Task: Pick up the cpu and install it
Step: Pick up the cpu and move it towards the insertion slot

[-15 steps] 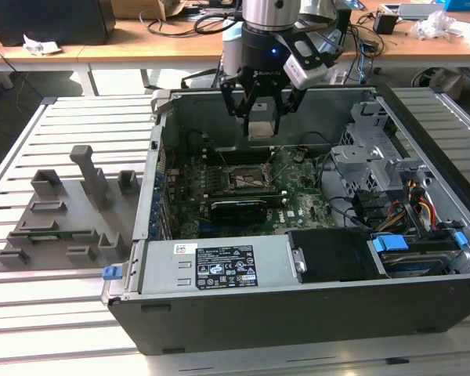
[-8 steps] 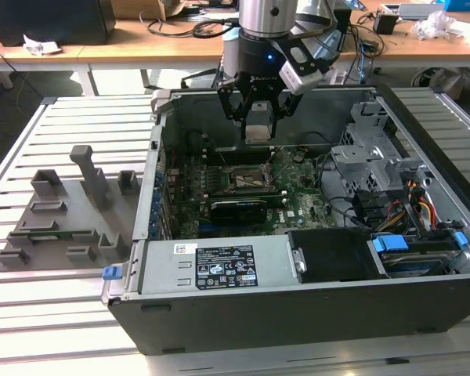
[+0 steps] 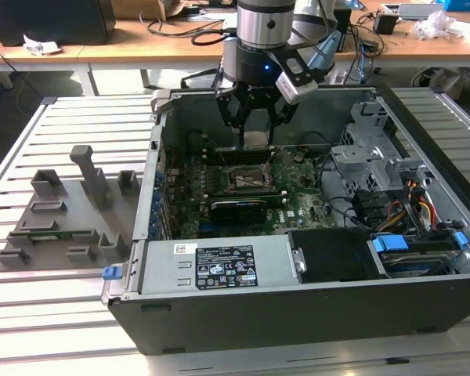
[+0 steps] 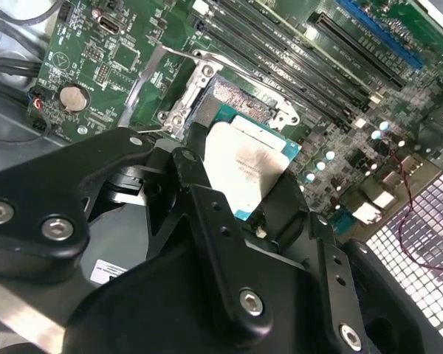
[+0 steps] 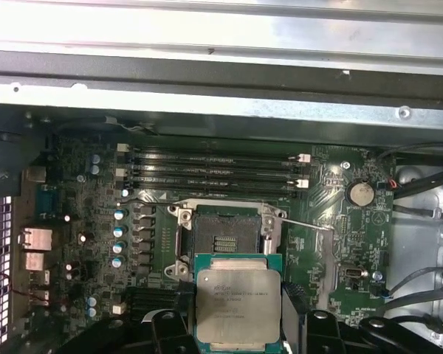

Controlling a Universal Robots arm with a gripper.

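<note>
The cpu, a small square chip with a silvery top, hangs inside the open computer case, held in my gripper, which is shut on it. Both wrist views show the cpu clamped at its edges between black fingers. It hovers above the green motherboard, just beside the open socket and apart from it. The socket has a metal frame and a dark centre, and its thin wire lever is swung out. The gripper's body hides part of the chip.
Memory slots run beside the socket. A long black card lies on the board toward the case front. A drive cage, cables and blue caddies fill the exterior view's right. A grey fixture tray sits on the slatted table.
</note>
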